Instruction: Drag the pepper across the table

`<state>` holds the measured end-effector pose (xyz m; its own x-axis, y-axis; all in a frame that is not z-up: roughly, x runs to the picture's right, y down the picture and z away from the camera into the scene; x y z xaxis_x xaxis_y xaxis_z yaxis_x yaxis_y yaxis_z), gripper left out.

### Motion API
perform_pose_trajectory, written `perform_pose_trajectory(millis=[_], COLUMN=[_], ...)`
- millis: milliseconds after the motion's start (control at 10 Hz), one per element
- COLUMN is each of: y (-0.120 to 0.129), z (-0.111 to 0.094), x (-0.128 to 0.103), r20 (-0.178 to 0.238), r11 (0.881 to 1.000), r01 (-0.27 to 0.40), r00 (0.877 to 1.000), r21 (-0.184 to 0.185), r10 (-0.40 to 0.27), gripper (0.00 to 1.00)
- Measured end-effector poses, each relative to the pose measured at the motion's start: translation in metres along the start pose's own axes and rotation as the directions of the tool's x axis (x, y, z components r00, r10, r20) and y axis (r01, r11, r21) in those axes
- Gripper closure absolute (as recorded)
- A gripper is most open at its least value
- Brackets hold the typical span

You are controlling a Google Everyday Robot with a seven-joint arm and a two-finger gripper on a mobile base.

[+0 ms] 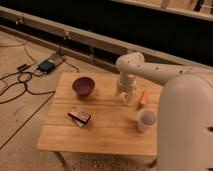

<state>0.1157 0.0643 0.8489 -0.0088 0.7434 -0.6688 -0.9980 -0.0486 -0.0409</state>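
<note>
1. At far left, dark cables point(20, 82) are lying in loops on the floor, next to a small teal box point(47, 65).
2. The tabletop point(110, 132), made of light wooden planks, is carrying every item listed below.
3. A purple bowl point(83, 86) is sitting upright on the back left part of the planks.
4. A dark flat packet point(79, 115) is lying in front of the bowl, near it but apart.
5. The pincer point(128, 96) is hanging down from the white arm point(150, 70) over the back middle of the planks. It is part open.
6. The orange pepper point(143, 97) is lying just right of the pincer, toward the back right. The two are not touching.
7. A white cup point(147, 120) is standing upright in front of the pepper, near the right edge.
</note>
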Motion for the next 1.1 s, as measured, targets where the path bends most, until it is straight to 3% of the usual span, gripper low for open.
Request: perform_pose_trajectory(millis=[600,1100], y=[-0.039,-0.066], z=[0.031,0.041], x=[0.004,0.023], r20=[-0.072,-0.077], r11=[0.996,0.986], r01=[-0.087,-0.167], r00=[0.994,0.983], r21=[-0.016,-0.015], r10=[0.085,0.165], gripper=[0.35,0.35])
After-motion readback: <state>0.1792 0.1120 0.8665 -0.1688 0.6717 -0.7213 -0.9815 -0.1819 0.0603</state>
